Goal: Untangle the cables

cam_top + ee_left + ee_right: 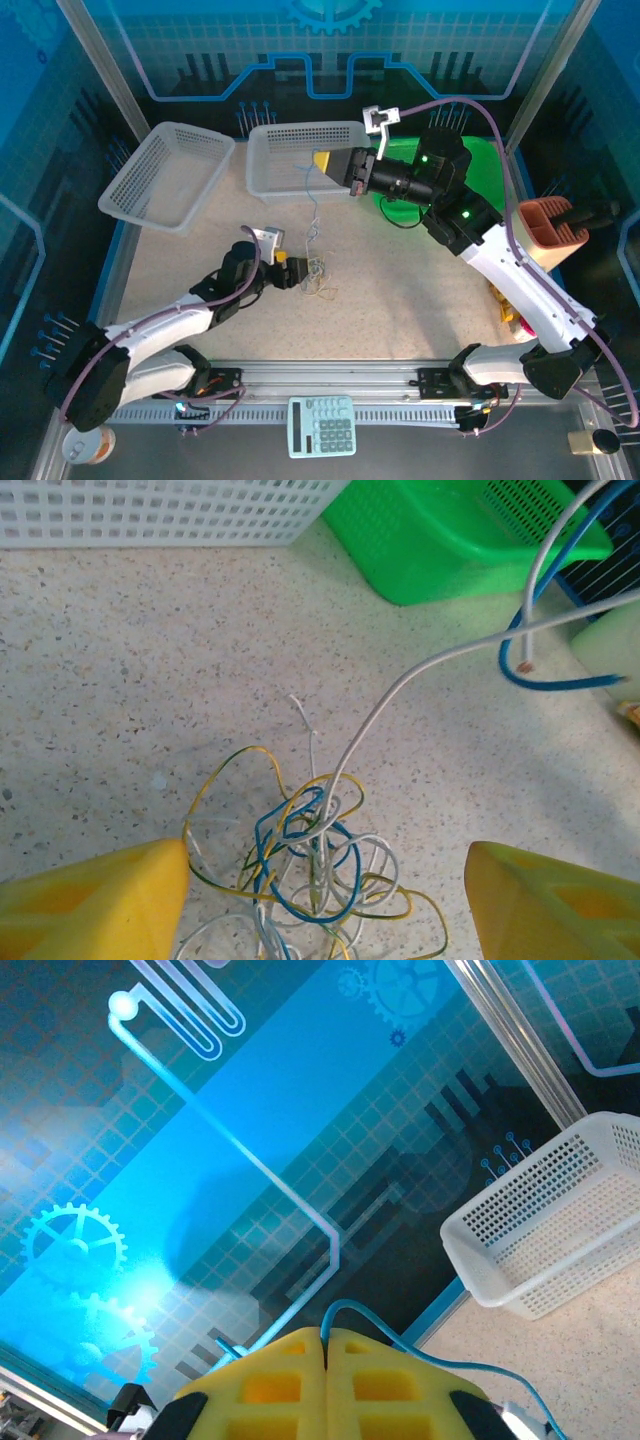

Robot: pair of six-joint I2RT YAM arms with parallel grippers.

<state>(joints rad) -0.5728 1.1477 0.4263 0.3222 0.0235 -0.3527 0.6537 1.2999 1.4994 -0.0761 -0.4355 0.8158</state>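
Note:
The cables [318, 270] lie as a loose knot of blue, yellow-green and pale white loops [310, 855] on the speckled table. My left gripper [292, 272] sits low just left of the knot. Its yellow fingers [90, 900] stand wide apart on either side of the loops, and my left gripper [325, 905] is open, pinching nothing. My right gripper [323, 161] hovers high over the right white basket and is shut [325, 1335] on a blue cable [350, 1305]. That blue cable [311, 200] hangs from it down to the knot. A white strand [420, 665] rises up to the right.
Two white mesh baskets stand at the back, one on the left [165, 175] and one in the middle [285, 165]. A green bin [485, 170] sits behind the right arm, and a brown holder [548, 225] at the right. A calculator [322, 425] lies at the near edge.

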